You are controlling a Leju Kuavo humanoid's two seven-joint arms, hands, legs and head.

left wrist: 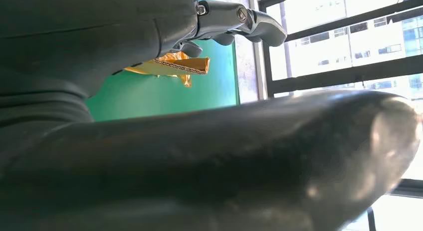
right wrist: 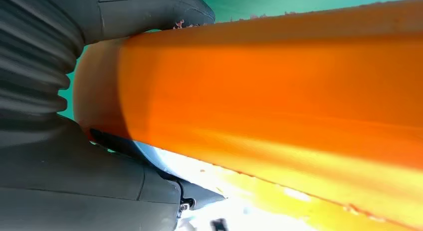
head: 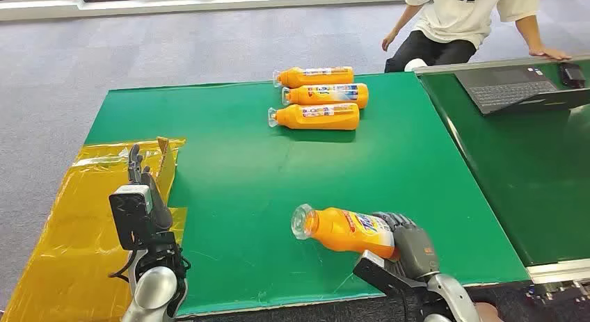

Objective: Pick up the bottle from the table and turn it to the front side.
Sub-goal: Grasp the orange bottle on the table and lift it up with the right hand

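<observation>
Right hand [head: 407, 245] grips the base end of the orange bottle [head: 344, 229], which lies on its side near the front edge of the green table [head: 243, 176], with its clear cap end pointing left. In the head view the dark fingers [head: 396, 220] wrap over the bottle's far side. The right wrist view adds close detail: the grey thumb [right wrist: 149, 11] presses along one side of the bottle's orange wall [right wrist: 279, 86] and a darker finger [right wrist: 199, 196] closes on the opposite side.

Left hand [head: 139, 176] is raised over the table's left edge, holding nothing, fingers extended and apart. The left wrist view shows its fingers [left wrist: 239, 21] against the windows, with the cardboard flap [left wrist: 174, 66] beyond them.

The bottle's label [head: 367, 224] faces upward, white and blue with red marks; its lettering is too small to read.

3 further orange bottles lie side by side at the far middle of the table: front bottle [head: 316, 117], middle bottle [head: 327, 95], rear bottle [head: 316, 76], all with caps pointing left and labels unreadable. Yellow sheeting [head: 69, 231] covers the left part of the table. A laptop [head: 518, 89] sits on the adjoining table [head: 529, 176] at right. A person [head: 473, 23] sits beyond it, 1 hand resting on that table's edge.
</observation>
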